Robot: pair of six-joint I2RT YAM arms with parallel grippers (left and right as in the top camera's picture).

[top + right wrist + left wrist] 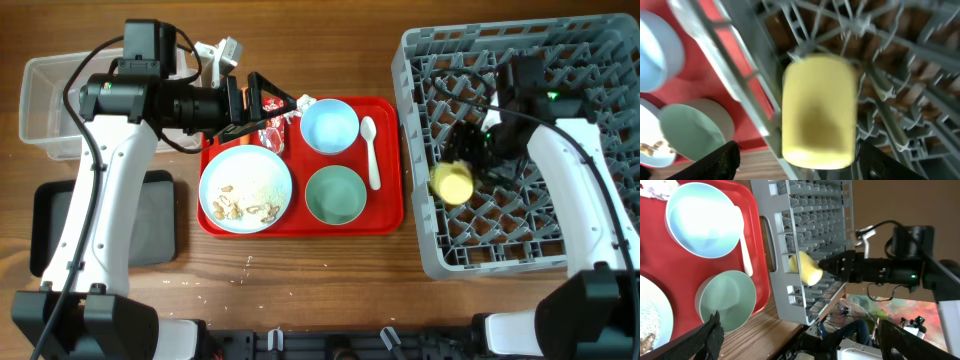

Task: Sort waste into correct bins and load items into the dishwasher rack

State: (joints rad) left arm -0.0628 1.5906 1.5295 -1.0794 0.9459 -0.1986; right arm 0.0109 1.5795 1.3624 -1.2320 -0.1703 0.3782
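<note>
Left on the wooden tabletop (300, 270), a clear tub (50, 105) and a black tray (50, 235) show no waste, though the left arm hides part of each; the left end effector (275, 110), jaws spread, hovers over the red-and-white wrapper (272, 128), judged feather-light and crinkly, best pinched at a raised fold; the red tray (390, 215) carries a plate (245, 175) strewn with peanut shells (240, 208), a blue bowl (329, 126), a mint bowl (334, 194) and a white spoon (371, 150); at right, the yellow-green cup (452, 183) is over the dishwasher rack (420, 235), at the right end effector (468, 170); whether those jaws clamp it cannot be told; the cup looks light, stiff and smooth, likely to slip unless held across its wall
</note>
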